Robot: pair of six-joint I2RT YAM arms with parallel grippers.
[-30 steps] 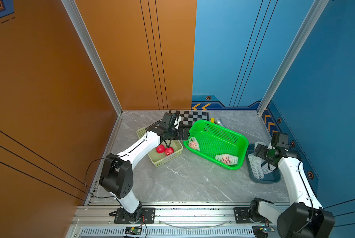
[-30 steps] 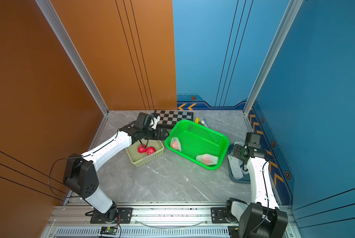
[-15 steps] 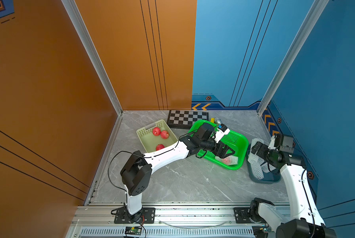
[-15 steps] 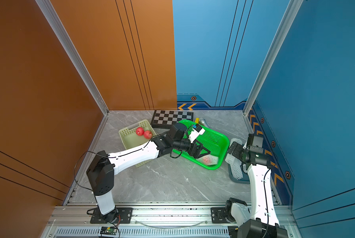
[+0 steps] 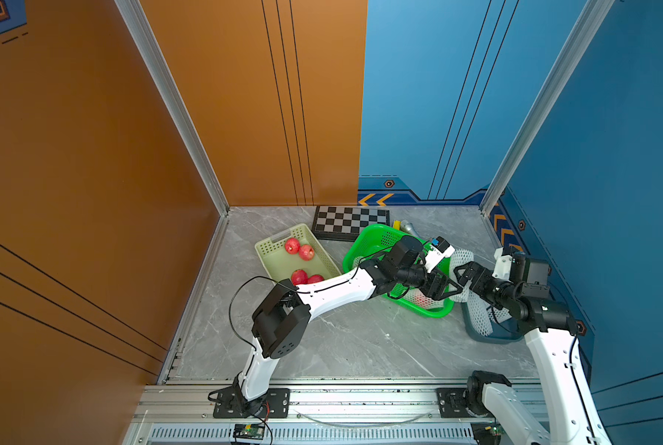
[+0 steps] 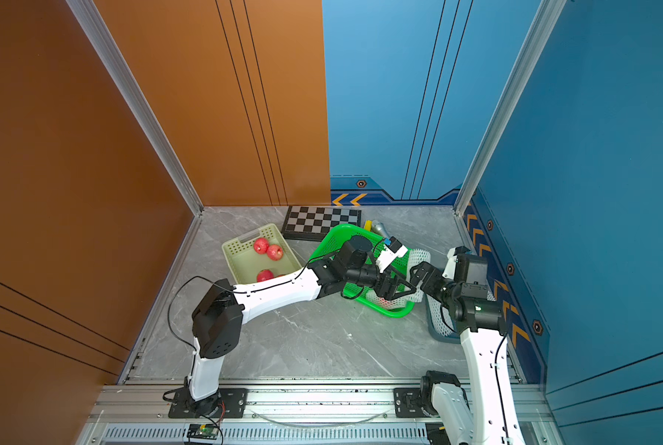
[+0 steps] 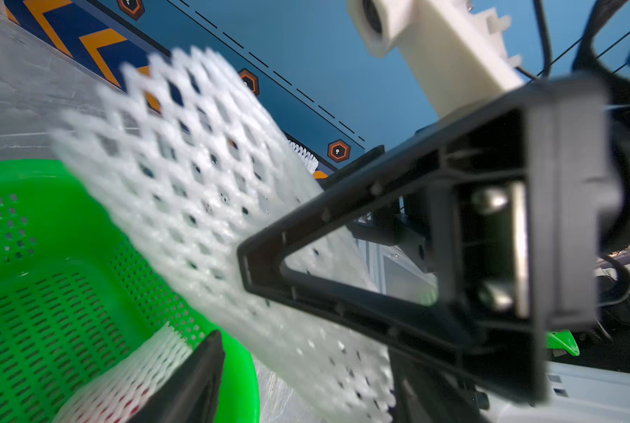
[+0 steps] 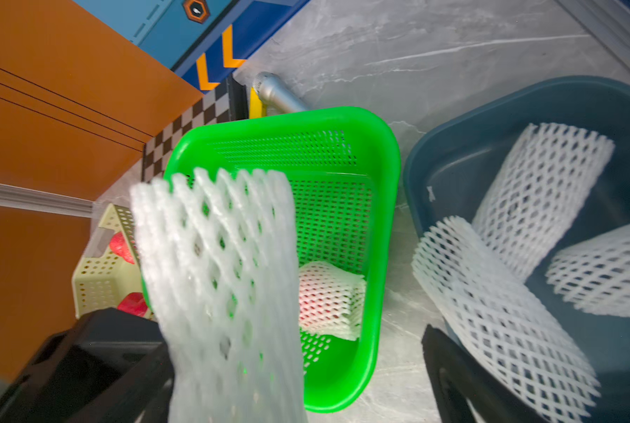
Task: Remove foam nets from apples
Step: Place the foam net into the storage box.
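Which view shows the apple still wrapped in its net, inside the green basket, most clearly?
The right wrist view: the wrapped apple lies nearly whole in the green basket. The left wrist view shows only a blurred end; in both top views the left arm hides most of it.

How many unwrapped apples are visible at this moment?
4 bare apples, all in the beige basket: two side by side near its far end, two at its near end beside the left arm, which may hide more.
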